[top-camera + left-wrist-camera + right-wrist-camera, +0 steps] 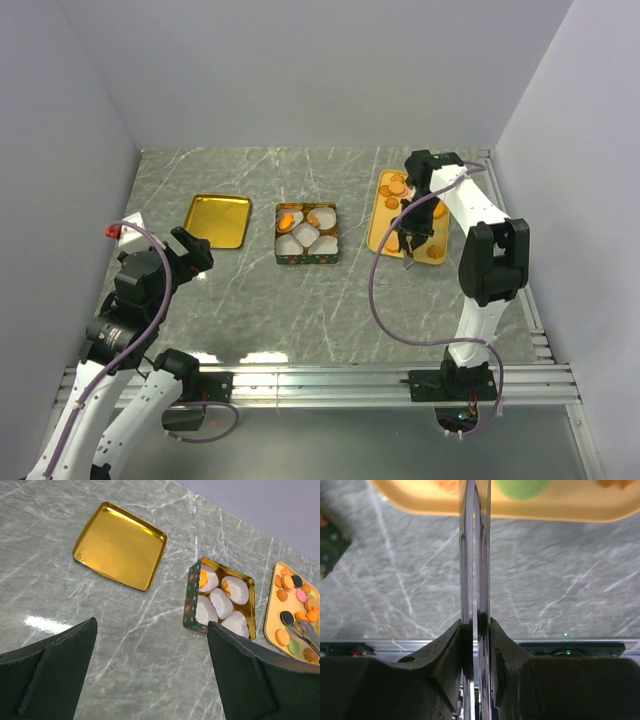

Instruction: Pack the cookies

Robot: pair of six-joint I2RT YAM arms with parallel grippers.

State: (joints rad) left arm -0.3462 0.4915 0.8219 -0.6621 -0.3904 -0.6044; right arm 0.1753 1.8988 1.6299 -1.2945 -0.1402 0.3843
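While the right fingers (447, 650) pinch a pair of metal tongs (475, 555), the blades, nearly closed, run straight ahead across the rim of the tray (560, 507); a green cookie (522, 486) lies just right of the blades and an orange one just left; this arm is much the nearer. The left fingers (55, 680) hang spread and empty, left of the tin (192, 596). Right of the tin, one tray holds roughly a dozen cookies (282, 637); the tin holds five paper cups (220, 602), two with orange cookies; one gold lid (220, 220) lies left of it on the worktop (300, 310).
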